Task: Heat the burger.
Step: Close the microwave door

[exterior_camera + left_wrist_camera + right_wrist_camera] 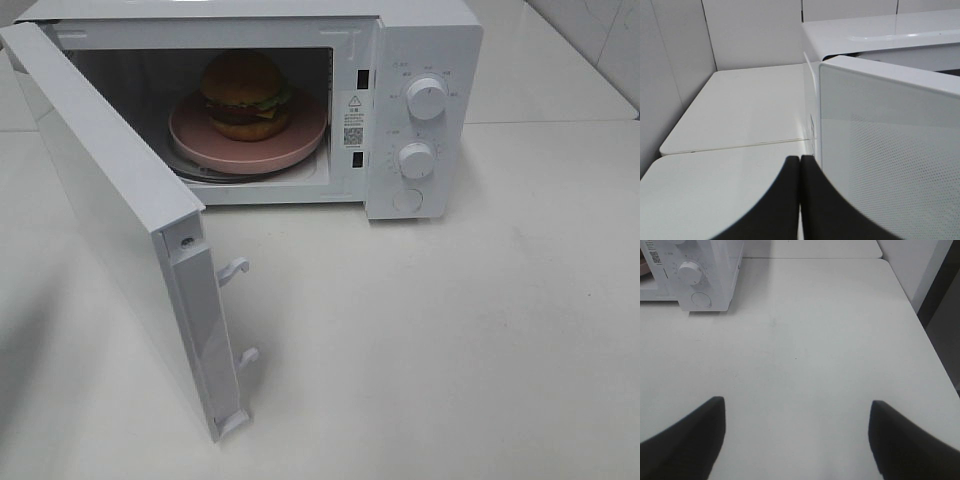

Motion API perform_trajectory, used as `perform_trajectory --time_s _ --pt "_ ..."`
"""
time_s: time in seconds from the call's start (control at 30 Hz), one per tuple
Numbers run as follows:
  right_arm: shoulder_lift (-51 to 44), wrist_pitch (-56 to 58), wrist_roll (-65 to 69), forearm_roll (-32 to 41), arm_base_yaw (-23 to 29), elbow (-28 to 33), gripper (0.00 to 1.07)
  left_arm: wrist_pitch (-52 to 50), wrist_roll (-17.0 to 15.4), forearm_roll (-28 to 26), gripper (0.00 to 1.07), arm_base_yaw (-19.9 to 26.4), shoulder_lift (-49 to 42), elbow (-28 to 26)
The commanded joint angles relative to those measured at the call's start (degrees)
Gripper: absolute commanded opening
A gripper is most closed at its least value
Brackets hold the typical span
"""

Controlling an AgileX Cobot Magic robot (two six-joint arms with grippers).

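Observation:
The burger (243, 92) sits on a pink plate (300, 140) inside the white microwave (425, 40), whose door (110, 210) swings wide open toward the front left. Neither gripper shows in the exterior high view. In the left wrist view my left gripper (799, 159) is shut with nothing between its fingers, close behind the outer face of the open door (890, 150). My right gripper (796, 402) hangs open and empty above the bare table, with the microwave's lower front corner (715, 270) ahead of it.
Two white knobs (427, 98) (416, 160) and a round button (407, 200) sit on the microwave's right panel. The door's latch hooks (233, 268) stick out from its free edge. A wall (750, 30) rises behind the table.

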Motion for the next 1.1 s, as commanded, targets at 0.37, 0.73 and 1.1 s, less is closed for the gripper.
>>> perform_trajectory --time_s 0.37,0.73,1.1 --pt "-1.49 -0.52 -0.52 0.17 -0.52 0.06 0.76 -13.18 -6.99 14.78 0.0 -0.29 18.05 -4.98" --pt "-1.49 -0.52 -0.52 0.17 -0.52 0.06 0.76 -10.94 -4.35 9.74 0.0 -9.34 25.38 -10.49" --pt "-1.49 -0.52 -0.52 0.17 -0.52 0.06 0.76 -11.23 0.92 -2.12 0.0 -18.74 31.57 -14.55"
